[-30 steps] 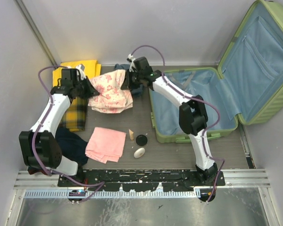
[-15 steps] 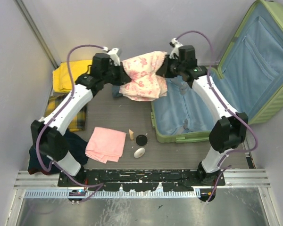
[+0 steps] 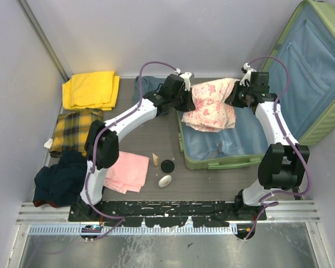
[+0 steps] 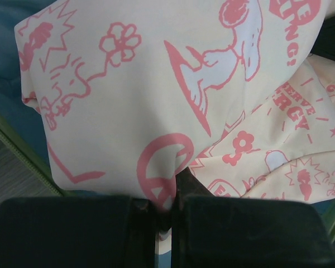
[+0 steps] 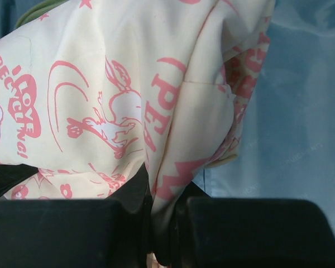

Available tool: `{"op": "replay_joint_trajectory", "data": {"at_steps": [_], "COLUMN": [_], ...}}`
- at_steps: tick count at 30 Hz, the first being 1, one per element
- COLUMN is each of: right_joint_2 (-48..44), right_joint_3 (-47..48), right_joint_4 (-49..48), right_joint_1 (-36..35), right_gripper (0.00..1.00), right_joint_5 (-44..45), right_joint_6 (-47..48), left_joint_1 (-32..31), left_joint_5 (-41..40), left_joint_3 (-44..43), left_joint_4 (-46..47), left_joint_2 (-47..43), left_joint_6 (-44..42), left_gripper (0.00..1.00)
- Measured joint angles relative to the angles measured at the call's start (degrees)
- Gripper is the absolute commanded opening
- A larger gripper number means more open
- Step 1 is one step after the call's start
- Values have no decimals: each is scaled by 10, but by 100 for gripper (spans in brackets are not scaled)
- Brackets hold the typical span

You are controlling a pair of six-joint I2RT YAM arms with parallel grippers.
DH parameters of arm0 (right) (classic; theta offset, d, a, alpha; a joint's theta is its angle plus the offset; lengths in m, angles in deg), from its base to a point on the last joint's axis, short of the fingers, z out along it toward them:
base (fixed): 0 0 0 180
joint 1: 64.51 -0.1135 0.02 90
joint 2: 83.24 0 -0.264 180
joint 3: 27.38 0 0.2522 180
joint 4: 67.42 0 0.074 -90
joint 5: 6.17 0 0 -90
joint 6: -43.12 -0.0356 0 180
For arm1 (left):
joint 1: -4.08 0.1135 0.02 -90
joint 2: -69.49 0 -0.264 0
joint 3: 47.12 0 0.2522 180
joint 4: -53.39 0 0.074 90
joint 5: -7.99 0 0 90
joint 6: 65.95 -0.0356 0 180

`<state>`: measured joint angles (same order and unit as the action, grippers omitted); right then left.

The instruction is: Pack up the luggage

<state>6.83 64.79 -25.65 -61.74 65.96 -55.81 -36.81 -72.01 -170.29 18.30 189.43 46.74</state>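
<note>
- Green luggage point(image 3: 223, 163) lies open at the right side of the table point(image 3: 156, 134). Its lid point(image 3: 312, 67) leans back and its blue lining point(image 3: 251, 139) shows.
- Both arms hold one cream cloth point(image 3: 212, 106) with pink cartoons on it, right over the open bottom half.
- The left gripper point(image 3: 188, 99) pinches the cloth's left edge. In its wrist view the jaws are almost closed, with the cloth squeezed between them.
- The right gripper point(image 3: 235, 96) pinches the right edge the same way, jaws tight on a fold.
- The cloth sags in the middle. I cannot tell if it touches the lining yet.
- I think this cloth is nearly packed. It only has to go down and be let go.
- I cannot tell if anything else is already inside, since it all looks blue in there.
- Lots of things lie outside on the table: a yellow cloth point(image 3: 89, 89), a checked cloth point(image 3: 72, 131), a dark blue cloth point(image 3: 58, 178), a pink cloth point(image 3: 128, 170) and a blue cloth point(image 3: 147, 85) behind the left arm.
- Three small things sit near the luggage's front: a cone point(image 3: 155, 159), a black disc point(image 3: 167, 166) and a white oval point(image 3: 165, 181).
- So I think most of the packing is not done, and the lid is not shut.
</note>
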Motion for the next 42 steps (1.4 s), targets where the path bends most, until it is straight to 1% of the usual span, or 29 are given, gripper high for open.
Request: {"op": "replay_joint_trajectory", "data": {"at_steps": [4,5,9,10,12,14,16,21,26,29,32,33,34,36,38,39,41,42], "right_joint_2": [22,31,73,83,106,127,149,186,195,207,222,226,228,229,231,232,233,233], "right_joint_3": [-7,-8,-17,-17,-18,-18,-18,-18,-17,-12,-4,-2,-2,-2,5,9,18,21], "right_joint_4": [-17,-24,-55,-62,-79,-95,-107,-133,-169,-180,-186,-185,-185,-184,-175,-170,-156,-151], "right_joint_1": [9,10,10,10,10,10,10,8,-7,-17,-20,-20,-20,-20,-19,-19,-18,-17], "right_gripper": [0,0,1,1,1,1,1,1,1,1,1,7,16,37,60,68,80,83], "right_joint_5": [2,1,-8,-10,-13,-17,-20,-20,-21,-21,-15,-13,-11,-9,-8,-9,-9,-10], "right_joint_6": [17,20,25,24,19,13,7,-10,-27,-34,-39,-40,-40,-39,-37,-39,-35,-33], "left_joint_1": [-4,-4,-4,-4,-3,-2,3,18,61,99,134,149,165,189,216,231,264,283], "left_joint_5": [-11,-13,-28,-31,-37,-41,-43,-47,-47,-48,-51,-52,-53,-52,-47,-44,-37,-35], "left_joint_3": [-11,-12,-35,-43,-63,-79,-96,-94,-52,-17,19,33,44,62,77,81,83,83], "left_joint_4": [0,0,-28,-37,-58,-73,-79,-100,-107,-107,-108,-112,-115,-127,-146,-159,-187,-202], "left_joint_2": [30,34,54,59,65,65,64,30,-45,-91,-125,-133,-139,-147,-151,-151,-151,-151], "left_joint_6": [6,6,5,2,-1,-10,-16,-30,-32,-40,-44,-46,-52,-64,-82,-92,-115,-125], "left_gripper": [0,2,43,51,66,75,79,82,83,83,89,92,95,99,100,100,100,99]}}
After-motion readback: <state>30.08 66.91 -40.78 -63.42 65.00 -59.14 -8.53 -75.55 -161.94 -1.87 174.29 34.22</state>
